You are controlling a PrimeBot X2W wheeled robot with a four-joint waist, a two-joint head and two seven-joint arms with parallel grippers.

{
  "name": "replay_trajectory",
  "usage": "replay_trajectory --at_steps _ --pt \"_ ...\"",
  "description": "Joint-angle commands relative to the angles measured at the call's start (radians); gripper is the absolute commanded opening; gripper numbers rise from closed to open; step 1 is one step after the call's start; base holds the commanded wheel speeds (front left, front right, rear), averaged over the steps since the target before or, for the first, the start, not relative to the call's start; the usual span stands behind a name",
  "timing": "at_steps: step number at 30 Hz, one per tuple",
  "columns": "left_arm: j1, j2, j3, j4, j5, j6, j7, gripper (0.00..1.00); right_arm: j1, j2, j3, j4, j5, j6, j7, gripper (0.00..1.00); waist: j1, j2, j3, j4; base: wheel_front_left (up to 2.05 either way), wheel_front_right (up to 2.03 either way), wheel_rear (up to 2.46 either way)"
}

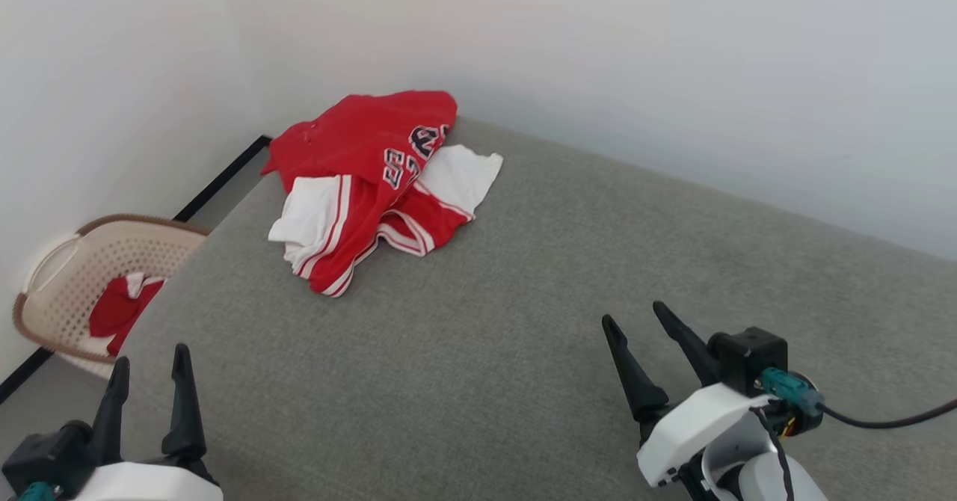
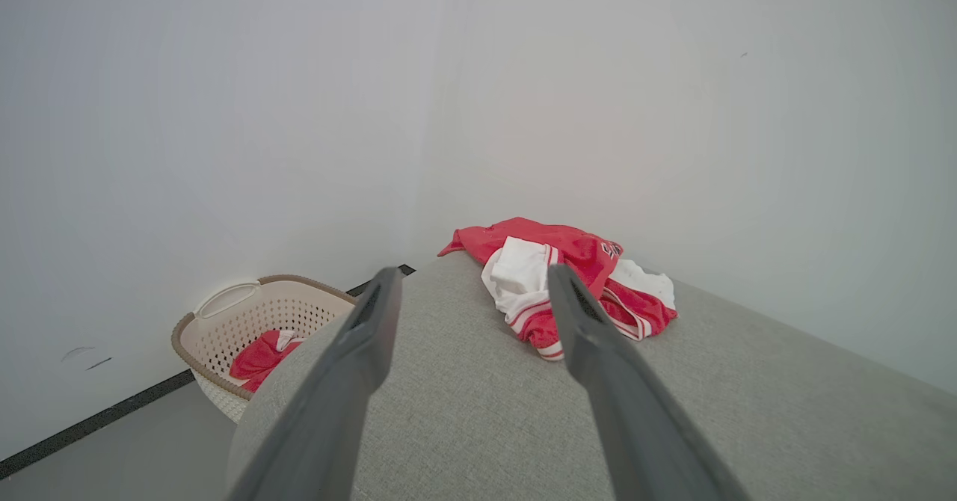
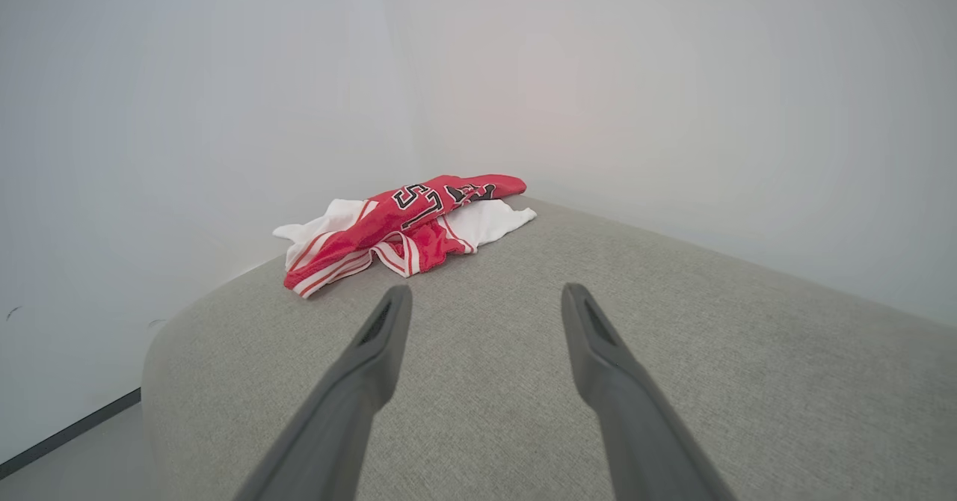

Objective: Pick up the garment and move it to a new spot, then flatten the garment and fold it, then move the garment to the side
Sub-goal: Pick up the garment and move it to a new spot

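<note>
Head view shows the garment (image 1: pixel 359 179) bunched up on the grey cushion (image 1: pixel 523 299), well ahead of the left gripper (image 1: pixel 149 357) and the right gripper (image 1: pixel 634 314), both with fingers wide apart and empty (ready, I think, to grab it).

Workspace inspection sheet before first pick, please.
Surface: grey fabric pad, flat.
Job's things: garment, crumpled in a heap near the pad's far left corner.
Clutter: beige basket on the floor left of the pad, red-and-white cloth inside.
Grippers: left gripper open, empty; right gripper open, empty; both apart from the garment.
Cables: black cable off the right wrist, leaving the head view rightward.
Surroundings: white walls, grey floor, black baseboard strip.
</note>
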Motion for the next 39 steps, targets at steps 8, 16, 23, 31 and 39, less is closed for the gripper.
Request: replay_trajectory --at_steps 8,16,23,31,39 --pt "-0.045 -0.008 0.003 0.009 -0.020 0.008 -0.008 1.00 -0.046 -0.014 0.006 0.016 0.006 0.000 -0.002 1.00 0.0000 0.0000 0.038 0.028 0.00 0.00 0.00" --pt "-0.216 0.016 -0.060 0.102 -0.014 -0.026 0.000 1.00 -0.055 -0.042 -0.041 -0.006 -0.012 0.000 0.010 1.00 0.0000 0.0000 0.085 0.026 0.00 0.00 0.00" --pt "-0.417 0.070 -0.110 0.223 -0.023 -0.051 -0.003 1.00 -0.074 -0.064 -0.070 -0.075 -0.044 0.000 0.051 1.00 0.0000 0.0000 0.170 -0.030 0.00 0.00 0.00" --pt "-0.658 0.130 -0.165 0.390 -0.089 -0.060 -0.014 1.00 -0.130 -0.102 -0.081 -0.172 -0.073 0.000 0.105 1.00 0.0000 0.0000 0.309 -0.097 0.00 0.00 0.00" --pt "-0.847 0.191 -0.241 0.562 -0.211 -0.060 -0.011 1.00 -0.180 -0.130 -0.077 -0.255 -0.099 0.000 0.145 1.00 0.0000 0.0000 0.428 -0.153 0.00 0.00 0.00"
